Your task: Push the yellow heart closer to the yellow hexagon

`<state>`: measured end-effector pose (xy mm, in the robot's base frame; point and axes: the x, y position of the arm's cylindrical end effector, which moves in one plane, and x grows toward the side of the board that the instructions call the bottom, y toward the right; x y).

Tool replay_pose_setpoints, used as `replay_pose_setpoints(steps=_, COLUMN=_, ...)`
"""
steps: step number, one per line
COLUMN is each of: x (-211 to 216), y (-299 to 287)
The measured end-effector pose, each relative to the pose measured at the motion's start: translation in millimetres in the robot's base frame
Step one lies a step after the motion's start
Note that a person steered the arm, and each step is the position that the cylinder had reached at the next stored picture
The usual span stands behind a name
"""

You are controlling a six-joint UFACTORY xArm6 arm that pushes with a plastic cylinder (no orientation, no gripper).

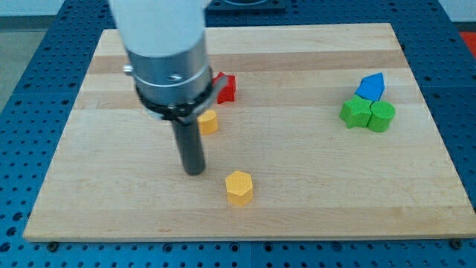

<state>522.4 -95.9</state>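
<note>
The yellow hexagon (pixel 239 187) lies on the wooden board (pixel 297 186) below the view's centre. The yellow heart (pixel 208 121) sits up and to the left of it, partly hidden behind my rod. My tip (pixel 194 172) rests on the board just below the heart and to the left of the hexagon, a short gap from each. The arm's body covers the board's upper left.
A red block (pixel 225 88) lies just above the heart, partly hidden by the arm. At the view's right a blue block (pixel 371 86) touches two green blocks, one (pixel 355 112) left of the other (pixel 382 116). Blue pegboard surrounds the board.
</note>
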Motion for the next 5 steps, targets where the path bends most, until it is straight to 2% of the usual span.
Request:
replay_pose_setpoints(steps=1, x=-36.6, y=-26.9)
replay_pose_setpoints(steps=2, x=-85.9, y=-33.6)
replay_pose_setpoints(steps=3, x=-111.7, y=-25.5)
replay_pose_setpoints(steps=5, x=-97.9, y=12.2)
